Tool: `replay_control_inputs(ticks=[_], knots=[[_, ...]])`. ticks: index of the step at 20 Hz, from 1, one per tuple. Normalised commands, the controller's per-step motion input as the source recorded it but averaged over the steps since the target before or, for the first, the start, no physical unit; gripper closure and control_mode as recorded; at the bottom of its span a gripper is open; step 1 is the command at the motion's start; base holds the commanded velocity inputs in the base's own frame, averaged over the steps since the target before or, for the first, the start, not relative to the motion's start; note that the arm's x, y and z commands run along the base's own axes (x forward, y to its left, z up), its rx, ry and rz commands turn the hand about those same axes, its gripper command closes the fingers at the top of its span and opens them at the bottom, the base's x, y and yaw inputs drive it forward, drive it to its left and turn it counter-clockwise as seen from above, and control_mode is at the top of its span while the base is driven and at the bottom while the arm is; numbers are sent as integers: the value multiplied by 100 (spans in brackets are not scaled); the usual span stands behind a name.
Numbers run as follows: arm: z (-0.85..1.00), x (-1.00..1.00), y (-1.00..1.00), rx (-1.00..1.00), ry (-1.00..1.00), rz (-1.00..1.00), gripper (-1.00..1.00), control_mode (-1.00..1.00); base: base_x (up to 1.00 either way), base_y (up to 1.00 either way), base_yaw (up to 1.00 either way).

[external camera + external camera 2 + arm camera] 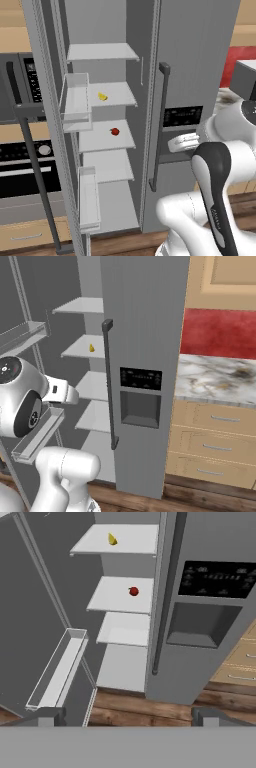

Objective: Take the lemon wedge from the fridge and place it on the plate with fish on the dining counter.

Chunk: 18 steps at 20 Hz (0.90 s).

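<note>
In the left base view, the wall oven [30, 165] sits at the far left of the frame, behind the fridge's swung-open left door [50, 125], whose dark bar handle [37, 175] runs down the lower left. Two clear door bins [76, 102] hang on the door's inner face, one at mid-height and one lower. Right of them, in the centre-left of the frame, the open compartment of the fridge [200, 55] shows its pale grey shelves. The lemon wedge [102, 96] lies on the second shelf from the top, in the upper centre-left of the frame. One shelf below it sits a small red item [115, 131], well apart from the wedge. Further right stands the closed right door with its dark vertical handle [160, 125] and black dispenser panel [182, 116]. My arm fills the lower right.

In the hand view, the wedge [112, 539] is at the top, left of centre, with the red item [133, 591] below it. My gripper [127, 716] sits at the bottom edge with its fingertips [50, 714] spread wide apart, holding nothing, well short of the shelves.

In the right base view, a marble-topped counter with beige drawers [215, 381] is at the right.
</note>
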Motion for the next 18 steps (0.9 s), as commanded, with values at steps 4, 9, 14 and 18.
replay_control_inputs(ticks=[4, 9, 14, 18], knots=[[0, 0, 0, 0, 0, 0, -100, -100, 0, 0, 0], [0, 0, 0, 0, 0, 0, -100, -100, 0, 0, 0], [0, 13, 18, 0, -4, -1, -100, -100, 0, 0, 0], [0, 0, 0, 0, 0, 0, -100, 100, 29, 33, -5]])
